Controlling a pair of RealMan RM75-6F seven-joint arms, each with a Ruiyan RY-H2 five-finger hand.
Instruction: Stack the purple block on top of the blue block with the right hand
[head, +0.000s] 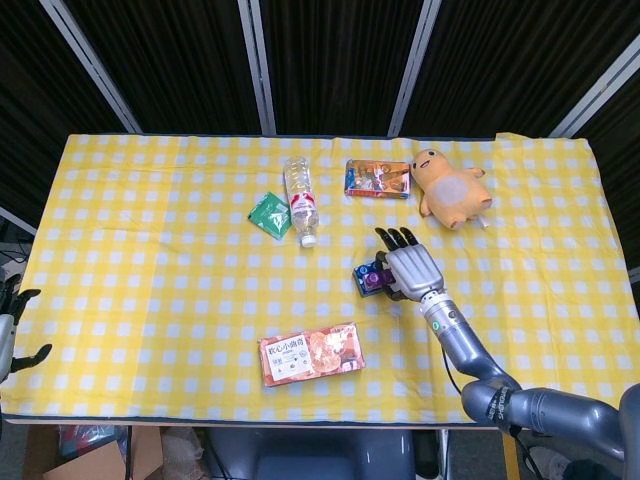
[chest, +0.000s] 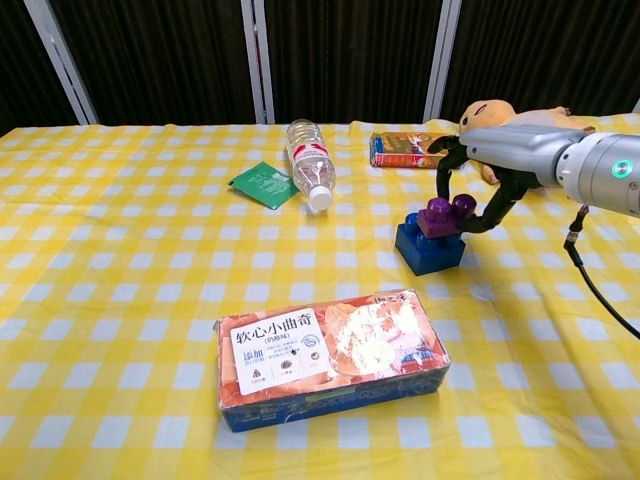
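Note:
The purple block sits on the right part of the blue block, right of the table's middle. My right hand arches over it from the right. A curled finger comes down at the block's left stud and the thumb touches its right side, so the hand still pinches it. From the head view the right hand covers only the right edge of the stack, leaving both blocks showing. My left hand hangs off the table's left side, fingers apart and holding nothing.
An orange snack box lies near the front edge, left of the stack. A water bottle and a green packet lie further back. A small snack pack and a yellow plush toy sit behind the right hand.

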